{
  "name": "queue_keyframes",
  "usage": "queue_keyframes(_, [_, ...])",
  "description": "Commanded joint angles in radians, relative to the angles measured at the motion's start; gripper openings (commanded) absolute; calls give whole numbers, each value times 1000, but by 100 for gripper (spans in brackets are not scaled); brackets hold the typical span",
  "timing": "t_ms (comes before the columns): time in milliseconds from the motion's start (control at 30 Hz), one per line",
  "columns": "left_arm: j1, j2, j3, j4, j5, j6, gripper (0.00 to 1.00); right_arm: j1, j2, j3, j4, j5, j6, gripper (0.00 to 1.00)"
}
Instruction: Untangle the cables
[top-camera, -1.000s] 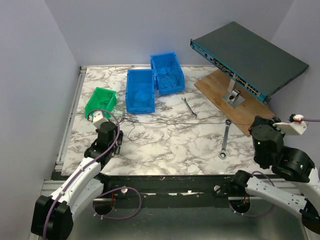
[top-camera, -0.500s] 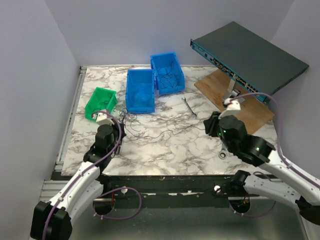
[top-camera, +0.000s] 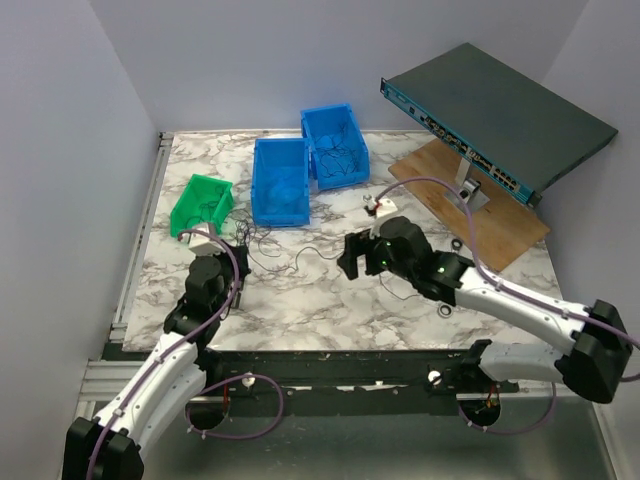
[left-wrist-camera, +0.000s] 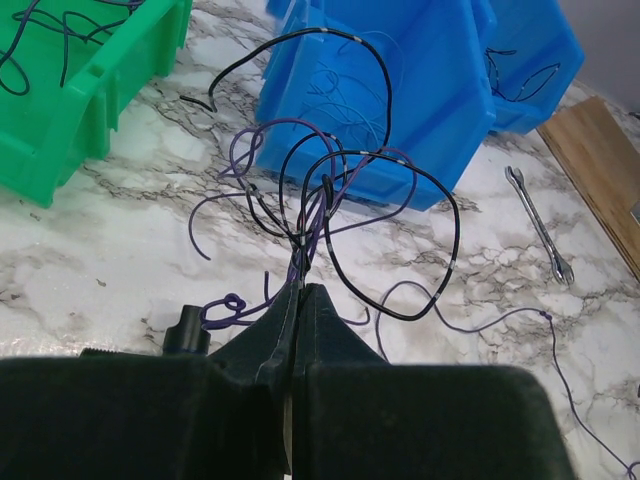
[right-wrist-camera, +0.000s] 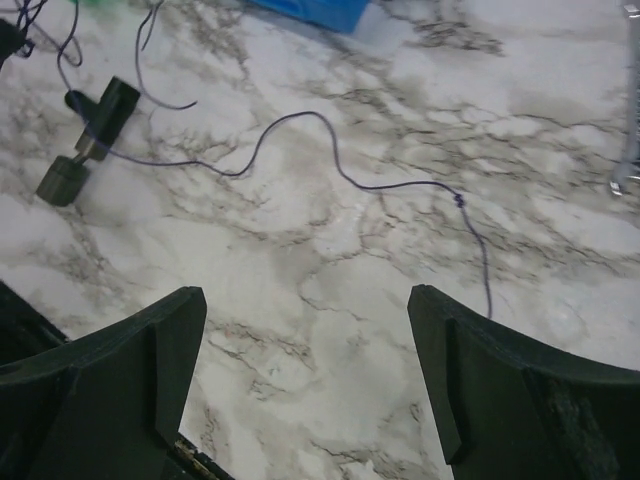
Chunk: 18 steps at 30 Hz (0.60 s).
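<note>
Left claw: clenched on the cables, lower centre of its wrist view.
Bundle: knotted purple and black wires, mid-frame before the blue bins.
Right claw: released, above a loose strand on the tabletop.

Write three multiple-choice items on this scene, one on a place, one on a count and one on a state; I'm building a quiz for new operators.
1. Where is the green bin?
A. left of the blue bins
B. behind the blue bins
C. right of the blue bins

2. How many blue bins are there?
A. one
B. two
C. three

3. The left gripper is:
A. wide open
B. shut on nothing
C. shut on the cables

Answers:
1 A, it sits to their left in the top view.
2 B, two stand side by side.
3 C, its jaws pinch the bundle's strands.
</note>
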Motion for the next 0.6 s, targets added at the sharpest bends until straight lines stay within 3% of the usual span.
queue_keyframes(0, [-2,-41,-31,49,4,10,0,2,167,32,218,-285,-81,91])
queue_keyframes(400, [-2,-100,-52,37,-40,0,0,33,449,80,512,-402,-84,88])
queue_keyframes(567, [-2,-104,-52,37,-38,-1,0,60,549,115,555,-407,-108,86])
